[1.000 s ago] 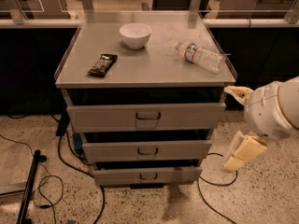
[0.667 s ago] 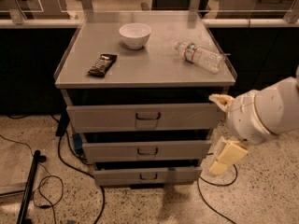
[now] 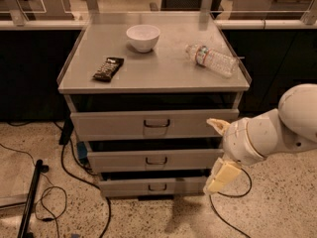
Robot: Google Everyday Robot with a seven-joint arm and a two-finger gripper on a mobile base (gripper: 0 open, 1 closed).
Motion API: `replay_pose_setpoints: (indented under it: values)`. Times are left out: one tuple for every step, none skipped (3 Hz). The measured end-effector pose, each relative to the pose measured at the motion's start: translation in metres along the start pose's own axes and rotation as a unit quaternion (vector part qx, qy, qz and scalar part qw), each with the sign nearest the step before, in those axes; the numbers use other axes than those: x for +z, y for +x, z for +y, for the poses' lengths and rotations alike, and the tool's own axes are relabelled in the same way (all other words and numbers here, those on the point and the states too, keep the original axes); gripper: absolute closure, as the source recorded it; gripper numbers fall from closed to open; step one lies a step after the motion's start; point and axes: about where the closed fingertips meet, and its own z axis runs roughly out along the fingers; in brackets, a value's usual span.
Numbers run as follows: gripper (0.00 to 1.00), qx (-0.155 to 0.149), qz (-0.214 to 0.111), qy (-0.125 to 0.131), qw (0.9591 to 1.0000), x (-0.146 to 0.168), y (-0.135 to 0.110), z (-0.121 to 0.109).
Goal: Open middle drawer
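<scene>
The grey cabinet has three drawers stacked one under another. The middle drawer has a flat grey front with a small dark loop handle at its centre. My gripper is at the right end of the drawer fronts, level with the middle drawer. Its two cream fingers are spread apart, one upper fingertip and one lower, and hold nothing. The gripper is well to the right of the handle and does not touch it.
The top drawer has the tallest front, and the bottom drawer has the narrowest. On the cabinet top are a white bowl, a dark snack bar and a lying water bottle. Cables lie on the floor at left.
My arm has swung left from the right edge toward the cabinet. The gripper now overlaps the right end of the drawer fronts. The drawers have not moved.
</scene>
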Motion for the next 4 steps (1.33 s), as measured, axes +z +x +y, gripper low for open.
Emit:
replay_pose_setpoints:
  values:
    - [0.0, -0.029, -0.007, -0.008, 0.9995, 0.066, 0.031, -0.017]
    - [0.0, -0.029, -0.007, -0.008, 0.9995, 0.066, 0.031, -0.017]
    - [0.0, -0.03, 0.002, -0.031, 0.9991, 0.088, 0.033, -0.013]
    - [0.0, -0.018, 0.019, -0.05, 0.9984, 0.121, 0.053, -0.021]
